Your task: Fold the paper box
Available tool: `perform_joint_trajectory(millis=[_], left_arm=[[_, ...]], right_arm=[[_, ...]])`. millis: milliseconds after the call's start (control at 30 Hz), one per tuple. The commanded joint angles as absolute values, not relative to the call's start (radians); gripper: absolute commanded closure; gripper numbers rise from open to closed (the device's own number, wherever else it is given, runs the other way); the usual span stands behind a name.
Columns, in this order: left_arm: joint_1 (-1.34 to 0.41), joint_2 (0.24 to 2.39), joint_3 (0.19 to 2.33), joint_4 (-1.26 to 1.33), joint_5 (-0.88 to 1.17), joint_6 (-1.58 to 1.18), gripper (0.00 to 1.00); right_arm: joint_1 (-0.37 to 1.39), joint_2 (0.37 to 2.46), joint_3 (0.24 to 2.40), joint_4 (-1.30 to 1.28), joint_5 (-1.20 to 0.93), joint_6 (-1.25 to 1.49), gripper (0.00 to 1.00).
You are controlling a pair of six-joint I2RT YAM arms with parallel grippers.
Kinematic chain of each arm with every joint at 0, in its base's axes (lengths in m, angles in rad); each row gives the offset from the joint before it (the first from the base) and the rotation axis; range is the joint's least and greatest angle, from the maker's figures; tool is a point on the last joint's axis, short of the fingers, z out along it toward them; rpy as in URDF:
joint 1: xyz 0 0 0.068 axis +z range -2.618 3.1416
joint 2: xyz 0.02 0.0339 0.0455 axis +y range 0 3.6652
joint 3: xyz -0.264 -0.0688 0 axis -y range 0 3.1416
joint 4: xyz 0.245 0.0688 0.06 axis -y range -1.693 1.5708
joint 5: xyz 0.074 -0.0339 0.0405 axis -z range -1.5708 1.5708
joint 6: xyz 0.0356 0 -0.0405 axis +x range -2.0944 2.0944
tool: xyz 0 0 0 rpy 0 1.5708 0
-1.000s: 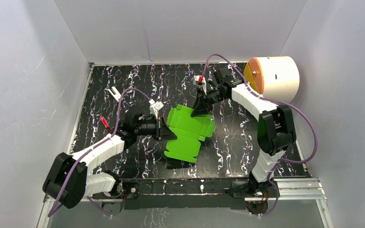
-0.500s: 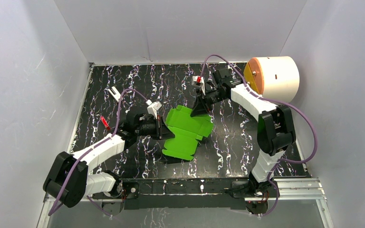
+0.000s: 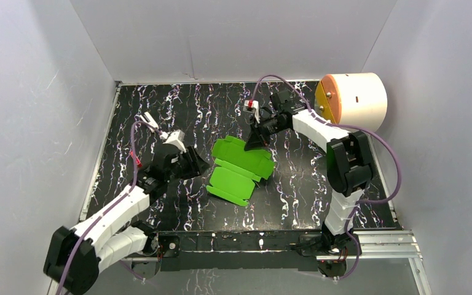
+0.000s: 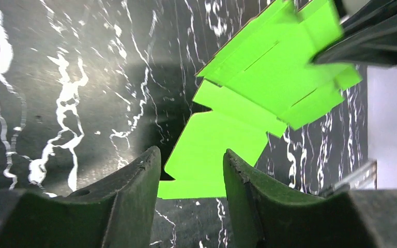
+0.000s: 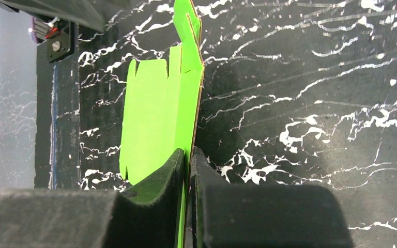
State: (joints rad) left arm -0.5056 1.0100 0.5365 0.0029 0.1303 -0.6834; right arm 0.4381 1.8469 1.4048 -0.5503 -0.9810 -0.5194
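One paper box [image 3: 241,167] was near the middle of the black marbled tabletop [image 3: 184,107]. It was a single bright green die-cut sheet with notched tabs, partly creased. Two hands were in view. The right hand [image 3: 256,141] was at the sheet's far edge, its two fingers [image 5: 160,175] pressed together on the thin card and pinching it. The left hand [image 3: 192,165] was just beside the sheet's left side, apart from it. Its two fingers [image 4: 134,191] were spread with nothing between them, and the green card showed beyond the gap. One large white cylinder [image 3: 359,98] with an orange-yellow face sat at the far right corner, well apart from the sheet.
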Motion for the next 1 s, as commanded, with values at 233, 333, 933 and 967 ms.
perform_joint_trajectory(millis=[233,333,933,967], left_arm=[[-0.500,1.045,0.534,0.235,0.140,-0.882,0.61],[-0.500,1.190,0.576,0.337,0.213,-0.915,0.64],[-0.523,1.668,0.742,0.584,0.319,-1.010,0.79],[-0.523,1.684,0.742,0.585,0.316,-1.009,0.79]], right_arm=[[0.460,1.905,1.390,-0.385,-0.876,-0.357,0.90],[0.460,1.923,1.393,-0.375,-0.871,-0.340,0.88],[0.460,2.004,1.383,-0.311,-0.809,-0.277,0.82],[0.460,2.006,1.386,-0.314,-0.810,-0.280,0.82]])
